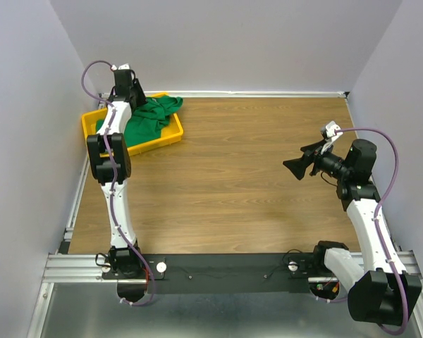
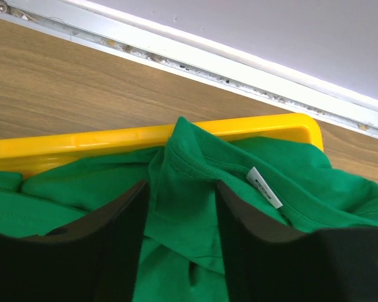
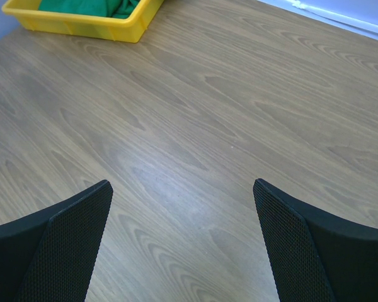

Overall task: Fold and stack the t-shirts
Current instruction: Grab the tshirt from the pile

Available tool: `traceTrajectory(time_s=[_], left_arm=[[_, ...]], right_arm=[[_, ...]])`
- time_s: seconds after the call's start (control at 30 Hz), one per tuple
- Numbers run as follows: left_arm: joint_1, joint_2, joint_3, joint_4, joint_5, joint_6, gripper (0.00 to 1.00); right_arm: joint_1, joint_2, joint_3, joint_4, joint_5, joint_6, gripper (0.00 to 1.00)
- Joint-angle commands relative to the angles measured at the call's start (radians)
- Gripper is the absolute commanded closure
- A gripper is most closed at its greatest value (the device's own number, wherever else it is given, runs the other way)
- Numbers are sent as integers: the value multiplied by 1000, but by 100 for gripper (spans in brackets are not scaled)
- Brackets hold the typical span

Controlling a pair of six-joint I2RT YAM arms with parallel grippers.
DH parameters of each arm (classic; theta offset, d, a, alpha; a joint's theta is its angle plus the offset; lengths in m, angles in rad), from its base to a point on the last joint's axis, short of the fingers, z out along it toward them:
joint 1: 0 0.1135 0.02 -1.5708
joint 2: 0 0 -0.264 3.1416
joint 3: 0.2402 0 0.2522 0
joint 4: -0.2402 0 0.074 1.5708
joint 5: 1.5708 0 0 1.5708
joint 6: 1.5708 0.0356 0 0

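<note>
Closely around the green t-shirt (image 2: 190, 189), walls of yellow tray (image 2: 82, 142).

The white-and-black left arm (image 1: 113, 176) stretches forward, its black two-finger left gripper (image 2: 181, 190) half-parted; the right gripper (image 3: 181, 184) gapes wide.

Shirt (image 2: 195, 207): green cloth, matt, soft folds, stitched collar; tag (image 2: 265, 187) white, prob. woven. Tray (image 2: 82, 143): yellow plastic, smooth, slight gloss. Table (image 3: 195, 126): wood-grain, smooth, satin sheen. L fingers (image 2: 107, 251): black, smooth, matt. R fingers (image 3: 69, 245): black w/ fine mesh texture. Rail (image 1: 74, 266): bare metal.
</note>
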State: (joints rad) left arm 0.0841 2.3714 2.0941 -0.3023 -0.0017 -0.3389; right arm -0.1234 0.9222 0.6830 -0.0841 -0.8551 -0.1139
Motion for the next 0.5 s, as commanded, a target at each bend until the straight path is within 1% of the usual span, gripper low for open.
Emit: traceTrajectory(time_s=[0.0,0.03,0.13,0.17,0.3,0.33,0.43,0.47], left_arm=[[6,31,37,-37,-3,24,60],[6,22,35,-26,34,29,77],[5,-3,21,-6,60,37,96],[5,-32,14,12,84,43,100],[3,-145,-15,77,176,46,100],[0,-214,-32,122,212,41,100],[-12,-331,-130,224,282,26,100],[-23,-407,-156,286,336,8,100]], right_arm=[[5,1,0,-17,-18,-12,0],[5,3,0,-17,-18,-12,0],[5,3,0,-19,-15,-13,0],[5,4,0,-19,-16,-13,0],[5,1,-2,-19,-13,-17,0],[5,1,0,-19,-12,-17,0],[5,0,0,-19,-10,-20,0],[5,0,-2,-19,-7,-20,0]])
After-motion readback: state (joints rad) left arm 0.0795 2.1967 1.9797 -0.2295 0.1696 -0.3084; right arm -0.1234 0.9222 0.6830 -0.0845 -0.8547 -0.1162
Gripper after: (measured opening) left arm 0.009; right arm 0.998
